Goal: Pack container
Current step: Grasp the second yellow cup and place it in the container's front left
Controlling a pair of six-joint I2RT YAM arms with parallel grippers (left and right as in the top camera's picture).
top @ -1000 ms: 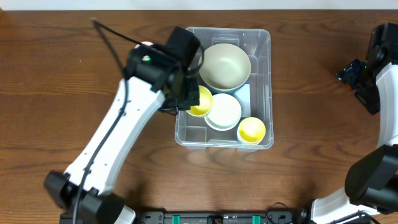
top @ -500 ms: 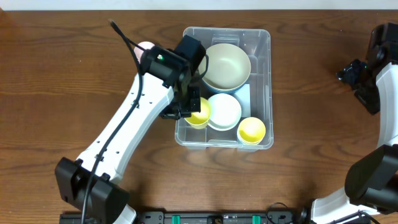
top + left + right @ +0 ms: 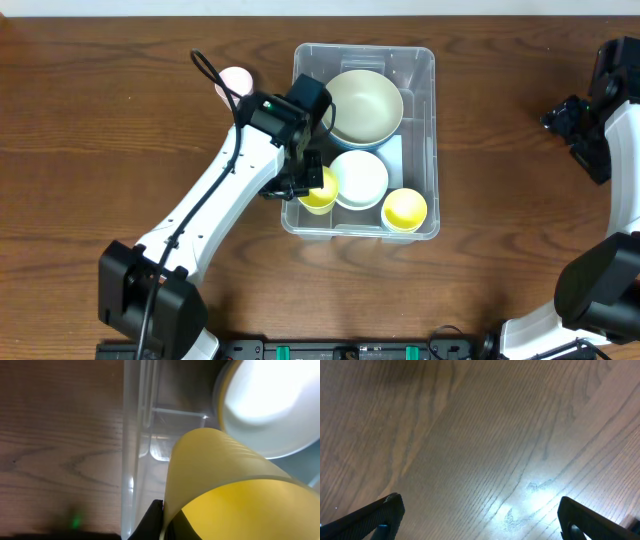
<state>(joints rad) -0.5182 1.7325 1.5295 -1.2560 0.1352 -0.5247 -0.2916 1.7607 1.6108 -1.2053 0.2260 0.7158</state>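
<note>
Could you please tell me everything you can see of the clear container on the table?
The container is a large clear plastic bin, rectangular with rounded corners, standing upright and open-topped on the wooden table. A pale label shows on its base. Inside lie a cream bowl at the far end, a white bowl mid-way and a yellow cup in the near right corner. The left hand holds a second yellow cup in its near left corner.

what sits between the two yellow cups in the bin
The small white bowl, seen overhead, sits between the held yellow cup in the left hand and the loose yellow cup, inside the container.
</note>
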